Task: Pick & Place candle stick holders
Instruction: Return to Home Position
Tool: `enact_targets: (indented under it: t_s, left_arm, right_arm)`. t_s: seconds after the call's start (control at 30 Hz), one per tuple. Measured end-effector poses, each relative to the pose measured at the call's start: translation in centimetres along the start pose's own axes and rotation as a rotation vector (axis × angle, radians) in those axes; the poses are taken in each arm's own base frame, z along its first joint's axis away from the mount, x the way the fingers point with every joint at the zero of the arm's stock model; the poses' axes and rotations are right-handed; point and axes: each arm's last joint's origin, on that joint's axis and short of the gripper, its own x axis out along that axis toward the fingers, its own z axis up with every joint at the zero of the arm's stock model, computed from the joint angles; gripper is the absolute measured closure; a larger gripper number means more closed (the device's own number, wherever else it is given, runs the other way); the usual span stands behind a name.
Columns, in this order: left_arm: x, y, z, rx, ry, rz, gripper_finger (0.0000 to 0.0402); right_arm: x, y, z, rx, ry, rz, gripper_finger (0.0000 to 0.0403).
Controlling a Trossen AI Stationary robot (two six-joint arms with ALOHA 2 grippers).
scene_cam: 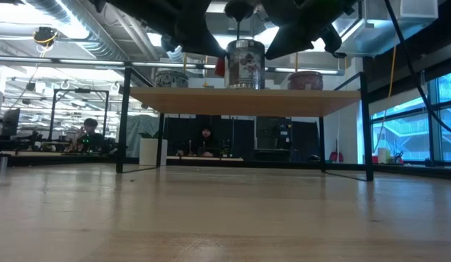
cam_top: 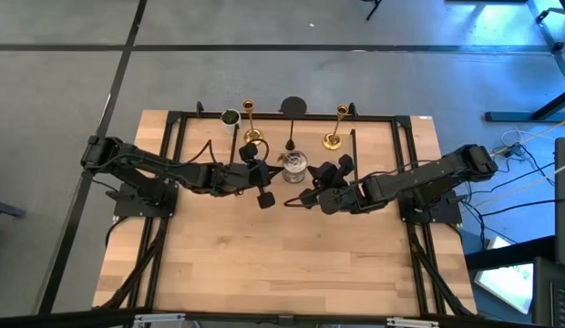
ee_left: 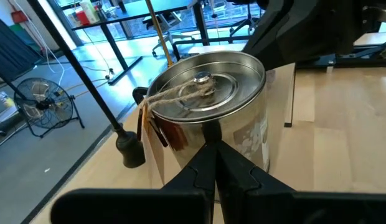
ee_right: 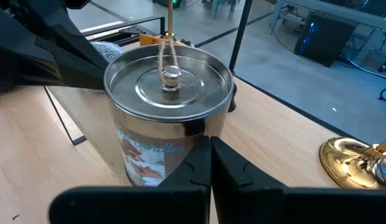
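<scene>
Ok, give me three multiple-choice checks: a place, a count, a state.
1. Silver tin stands: A on the raised shelf; B on the floor; C at the table's front edge.
2. Gold candle stick holders: A one; B two; C four.
3. Left end effector and right end effector: A shut, empty; B gripping the tin; C wide open.
Answers: A, low view shows it on the board; B, one either side of the tin; A, fingers meet short of it.
</scene>
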Motion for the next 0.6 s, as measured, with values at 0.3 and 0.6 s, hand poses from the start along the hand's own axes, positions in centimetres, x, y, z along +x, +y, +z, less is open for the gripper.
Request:
enact_targets:
  t_s: [0.3, 0.6]
  left_arm:
    - [0.14, 0.24, 0.01, -0.003, 0.000, 0.007, 0.0400]
    - [0.11, 0.24, -0.09, 0.004, 0.010, 0.019, 0.0400]
  right_arm:
    - [0.11, 0.03, -0.04, -0.001, 0.000, -0.002, 0.0403]
    - [0.84, 0.37, -0.40, -0.024, 0.007, -0.006, 0.0403]
